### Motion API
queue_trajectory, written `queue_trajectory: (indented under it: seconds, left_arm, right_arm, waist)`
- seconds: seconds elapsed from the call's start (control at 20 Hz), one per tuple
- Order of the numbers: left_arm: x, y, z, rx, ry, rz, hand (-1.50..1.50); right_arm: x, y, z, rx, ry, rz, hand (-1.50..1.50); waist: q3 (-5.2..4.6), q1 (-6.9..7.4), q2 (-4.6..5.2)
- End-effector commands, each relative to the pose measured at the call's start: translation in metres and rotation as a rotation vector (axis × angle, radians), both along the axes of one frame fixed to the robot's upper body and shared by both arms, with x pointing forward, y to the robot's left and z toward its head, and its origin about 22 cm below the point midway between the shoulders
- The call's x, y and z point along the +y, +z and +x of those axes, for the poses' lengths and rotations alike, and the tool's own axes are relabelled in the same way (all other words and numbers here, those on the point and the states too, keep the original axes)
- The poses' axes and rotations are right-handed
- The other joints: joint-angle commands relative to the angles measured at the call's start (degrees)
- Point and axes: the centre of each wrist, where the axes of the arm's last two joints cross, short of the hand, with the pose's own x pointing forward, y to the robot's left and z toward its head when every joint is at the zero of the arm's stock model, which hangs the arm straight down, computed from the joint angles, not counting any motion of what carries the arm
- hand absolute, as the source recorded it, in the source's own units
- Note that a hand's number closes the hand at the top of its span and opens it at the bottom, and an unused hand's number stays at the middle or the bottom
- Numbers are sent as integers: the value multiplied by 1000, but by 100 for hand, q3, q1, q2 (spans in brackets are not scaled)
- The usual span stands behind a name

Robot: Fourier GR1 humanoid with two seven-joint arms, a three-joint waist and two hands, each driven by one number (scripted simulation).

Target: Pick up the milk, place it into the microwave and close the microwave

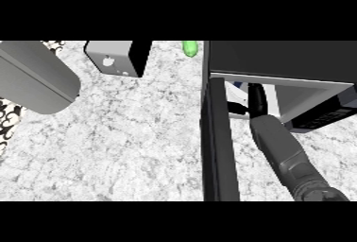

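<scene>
From my feed I see the microwave at about one o'clock, its dark top filling the upper right of the counter. Its door stands open, swung toward me and seen edge-on as a tall dark slab running from the centre down to six o'clock. My right forearm comes in from five o'clock and reaches up into the lit cavity just right of the door. The right hand is inside the opening; only a dark sliver of it shows, and I cannot tell how its fingers are set. The milk shows only as a small blue and white scrap inside the cavity, just left of that hand; whether the hand touches it I cannot say. At ten o'clock a large grey rounded shape lies over the counter. At eleven o'clock sits a grey and black box, and a small green object lies beside the microwave's left edge.
</scene>
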Motion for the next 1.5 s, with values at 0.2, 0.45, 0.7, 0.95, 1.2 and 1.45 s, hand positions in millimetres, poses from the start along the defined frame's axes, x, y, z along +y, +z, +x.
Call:
queue_trajectory:
  seconds: [0.2, 0.45, 0.7, 0.95, 1.2, 1.45]
  left_arm:
    - [12, 7, -6, 12, 0, 5, -150]
    - [-6, 2, -14, 50, 16, 5, -150]
    - [-23, 12, -5, 41, 28, -5, -150]
    - [-24, 12, -7, 64, -1, 18, -150]
    - [-31, 10, -3, 82, -68, 60, -150]
    - [-40, -2, -16, 130, -72, 39, -150]
  right_arm:
    - [-24, -29, -26, 20, 103, 235, -150]
    - [-32, -63, -60, 23, 126, 277, -150]
    - [-36, -82, -83, -9, 166, 341, -150]
    - [-58, -91, -101, 18, 226, 414, -150]
    - [-70, -101, -121, 55, 263, 405, -150]
    - [-110, -108, -159, 30, 208, 395, -150]
  waist:
    - [-9, -149, -115]
    - [-18, -293, -173]
    - [-20, -400, -207]
    - [-26, -476, -242]
    - [-32, -529, -267]
    - [-45, -633, -317]
